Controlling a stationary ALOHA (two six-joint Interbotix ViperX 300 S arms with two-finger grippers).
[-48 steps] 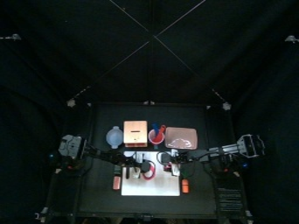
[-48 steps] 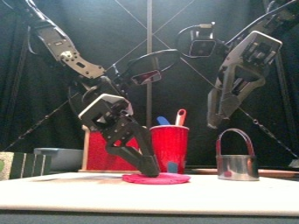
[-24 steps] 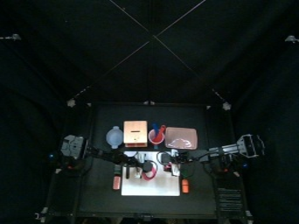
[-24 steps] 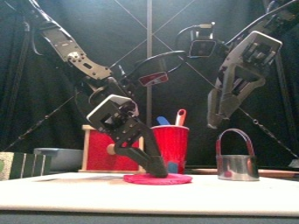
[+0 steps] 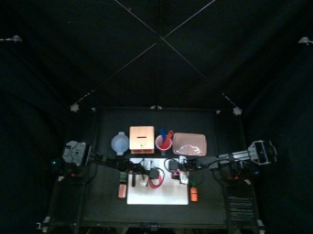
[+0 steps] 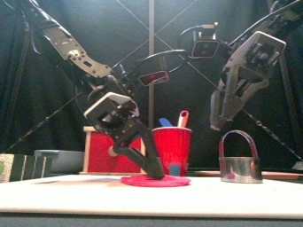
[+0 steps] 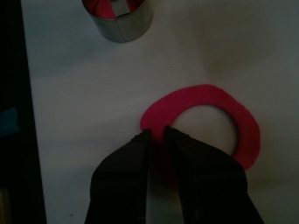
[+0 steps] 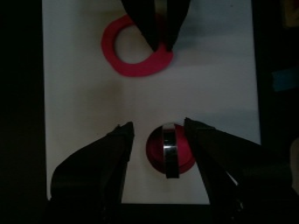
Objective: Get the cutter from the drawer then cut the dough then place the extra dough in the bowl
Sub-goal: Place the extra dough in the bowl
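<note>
Cutting board: near middle of the surface.
Dough ring: near the board's middle.
Cutter: upright on the board's right part, apart from the dough ring.
Dough piece: inside the cutter.
Far row behind the board, left to right: bowl, wooden box, cup, tray.

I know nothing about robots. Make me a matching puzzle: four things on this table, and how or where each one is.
Things:
1 dough ring
2 metal cutter
3 red cup
4 wooden box

States:
A holds toy knives
B pinched by fingers of the left gripper
C has a red drawer front
D stands beneath the open right gripper

Pairs: 1-B, 2-D, 3-A, 4-C
</note>
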